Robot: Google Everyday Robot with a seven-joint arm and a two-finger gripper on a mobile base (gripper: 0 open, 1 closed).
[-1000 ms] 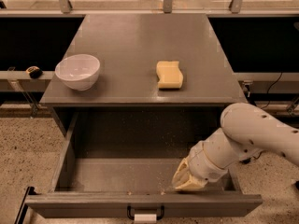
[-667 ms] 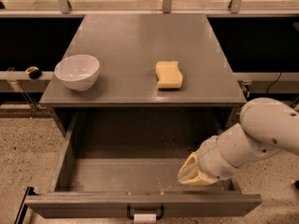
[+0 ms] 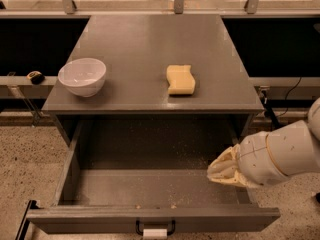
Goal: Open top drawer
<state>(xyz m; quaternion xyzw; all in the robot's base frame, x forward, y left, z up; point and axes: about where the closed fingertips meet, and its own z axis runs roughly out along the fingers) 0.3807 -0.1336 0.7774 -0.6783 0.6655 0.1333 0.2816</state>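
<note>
The top drawer point(image 3: 150, 218) is a wide grey drawer pulled far out of the cabinet toward me. Its inside point(image 3: 150, 184) is bare with a few crumbs. Its black handle point(image 3: 155, 229) with a small white tag sits at the bottom edge of the view. My gripper point(image 3: 220, 171) is at the drawer's right side, above the right wall near the front, on the end of a white arm point(image 3: 280, 156). It is wrapped in a cream-coloured cover.
On the grey cabinet top point(image 3: 150, 44) stand a white bowl point(image 3: 82, 76) at the left and a yellow sponge point(image 3: 180, 79) in the middle. A railing runs along the back. Speckled floor lies on both sides.
The arm and gripper have moved to the right, out from over the drawer's inside toward its right wall. The drawer stays open.
</note>
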